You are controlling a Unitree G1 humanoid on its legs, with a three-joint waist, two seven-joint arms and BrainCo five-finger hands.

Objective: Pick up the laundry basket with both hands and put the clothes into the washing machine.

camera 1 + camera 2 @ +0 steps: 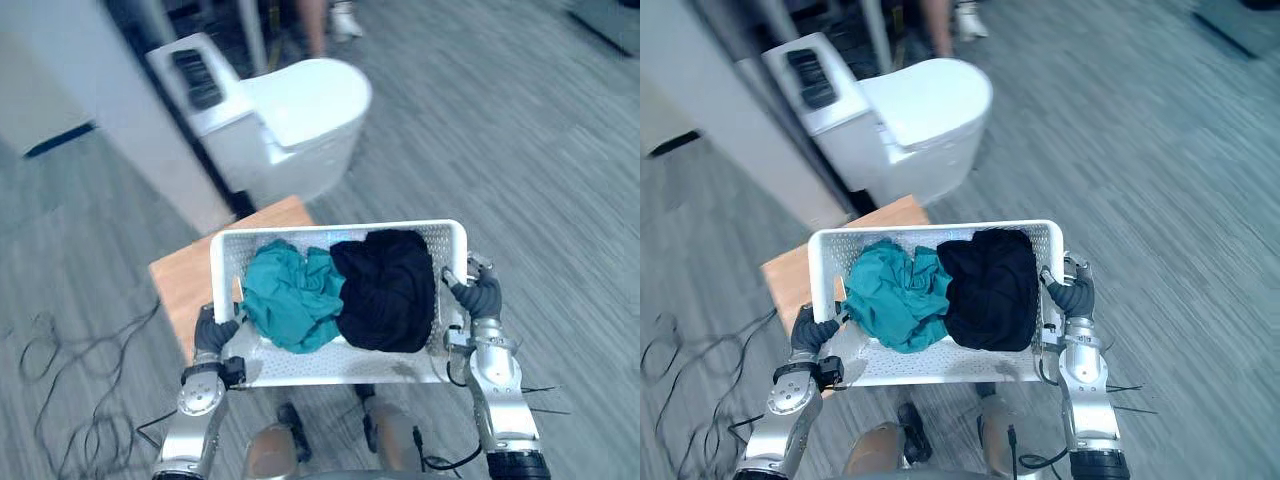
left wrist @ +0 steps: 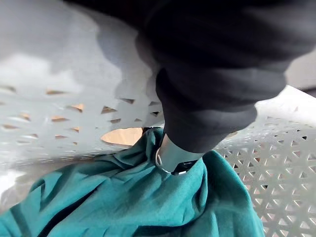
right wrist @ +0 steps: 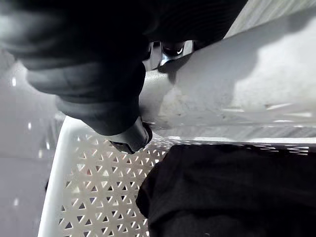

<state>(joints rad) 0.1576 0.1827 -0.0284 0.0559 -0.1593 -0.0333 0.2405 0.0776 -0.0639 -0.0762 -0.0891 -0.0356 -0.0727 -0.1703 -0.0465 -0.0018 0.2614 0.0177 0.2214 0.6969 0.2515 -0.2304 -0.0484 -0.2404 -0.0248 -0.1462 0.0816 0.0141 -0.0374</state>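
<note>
Left hand point(image 1: 214, 333) curled over the left end of a white perforated plastic laundry basket point(image 1: 340, 229), I hold it at waist height, thumb hooked inside the wall against the cloth. Just beyond that hand a light wooden tabletop point(image 1: 182, 276) juts out from under the basket's far-left corner; whether the basket is resting on it or is carried clear of it I cannot tell. Past the table stands a white, round-fronted toilet with a dark panel on its tank, and a person's legs point(image 1: 314, 24) show behind it. Inside the basket a crumpled teal garment point(image 1: 290, 295) fills the left half, touching a bundled black garment point(image 1: 385, 290) in the right half. My right hand point(image 1: 481, 297) grips the right end wall in the same way, fingers wrapped over the rim.

The basket's long axis runs from hand to hand, across my front. The toilet lies ahead and to my left, so my left hand is the nearer one, and the table sits between load and toilet.
</note>
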